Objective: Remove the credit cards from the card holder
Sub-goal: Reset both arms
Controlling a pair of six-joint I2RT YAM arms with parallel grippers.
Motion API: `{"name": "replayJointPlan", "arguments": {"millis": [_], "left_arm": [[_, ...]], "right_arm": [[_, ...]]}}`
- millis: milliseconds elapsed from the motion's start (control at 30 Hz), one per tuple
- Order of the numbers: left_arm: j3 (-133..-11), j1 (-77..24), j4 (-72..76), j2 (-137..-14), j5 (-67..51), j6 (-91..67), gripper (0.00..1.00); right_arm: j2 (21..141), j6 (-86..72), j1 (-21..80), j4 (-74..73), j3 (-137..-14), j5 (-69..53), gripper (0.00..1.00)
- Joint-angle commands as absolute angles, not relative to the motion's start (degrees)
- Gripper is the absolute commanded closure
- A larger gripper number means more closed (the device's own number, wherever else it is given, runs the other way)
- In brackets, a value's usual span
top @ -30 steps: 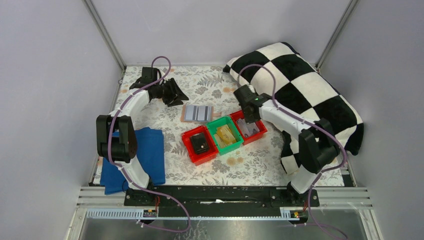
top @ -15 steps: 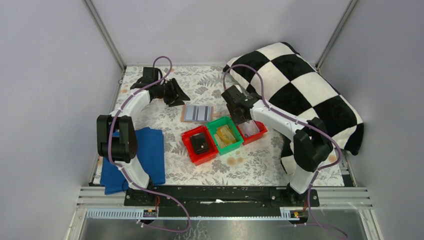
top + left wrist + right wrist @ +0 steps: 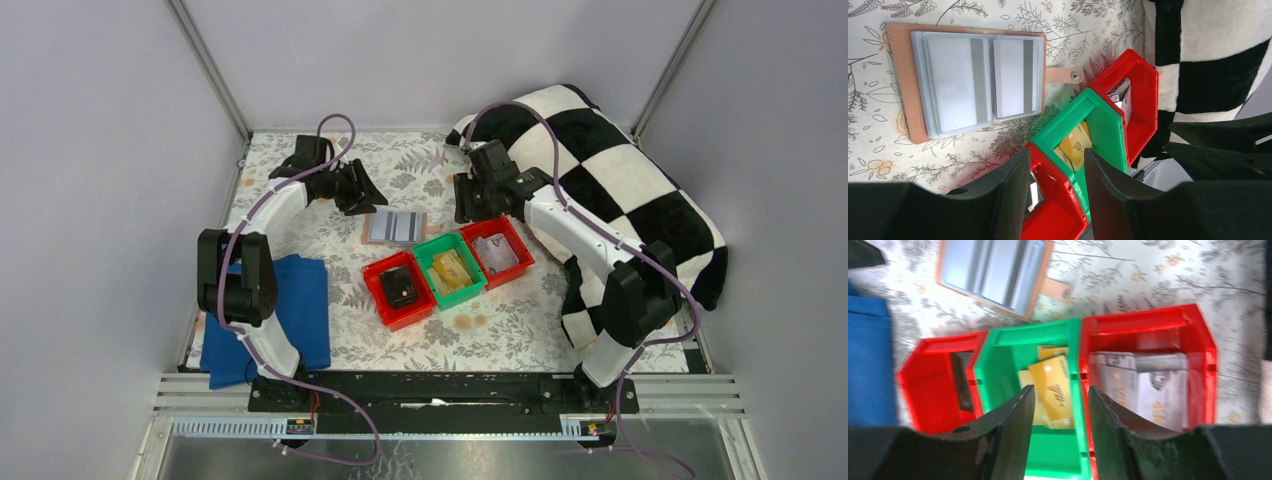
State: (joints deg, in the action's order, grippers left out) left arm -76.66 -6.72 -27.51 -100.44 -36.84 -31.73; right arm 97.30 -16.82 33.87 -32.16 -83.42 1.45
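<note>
The salmon-pink card holder lies open and flat on the floral table, its snap tab pointing toward the bins. No credit cards sit in its striped slots. In the right wrist view the card holder is at the top. My left gripper hovers just left of and behind the holder, open and empty. Open with nothing between its fingers, my right gripper hangs behind the bins, right of the holder.
Three bins stand in a row in front of the holder. The left red bin holds a black item, the green bin yellow cards, the right red bin silver cards. A checkered pillow lies right, a blue cloth left.
My right gripper has opened, left the right red bin and drawn back toward the far side. The left gripper has shifted slightly right, closer to the holder.
</note>
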Motion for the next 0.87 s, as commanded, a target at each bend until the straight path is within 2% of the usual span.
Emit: {"name": "replayJointPlan", "arguments": {"millis": [0,100,267,433,600,700,833], "left_arm": [[-76.06,-7.09,-27.02,-97.23,-34.46,-30.08,0.52],[-76.75,-7.46,-29.37,-93.02,-29.41,-27.82,0.52],[-76.6,-7.52,-30.94,-82.39,-22.01,-22.44,0.51],[-73.27,-7.45,-30.94,-70.55,-13.89,-18.29,0.48],[-67.17,-7.47,-29.81,-58.95,-6.76,-17.38,0.46],[-63.27,-7.43,-28.09,-53.92,-4.73,-18.57,0.43],[-60.25,-7.42,-27.73,-51.23,-5.26,-20.28,0.41]], "right_arm": [[96.89,-22.86,31.95,-25.95,-83.87,-11.84,0.46],[95.32,-23.56,31.53,-24.34,-84.36,-12.58,0.33],[87.92,-20.52,31.5,-23.76,-84.76,-2.33,0.14],[78.19,-15.77,31.48,-20.73,-81.5,8.67,0.1],[69.47,-14.09,31.54,-14.54,-72.14,17.8,0.0],[66.45,-14.46,31.55,-13.42,-67.92,21.16,0.0],[64.5,-14.6,31.47,-13.12,-64.24,19.59,0.0]]}}
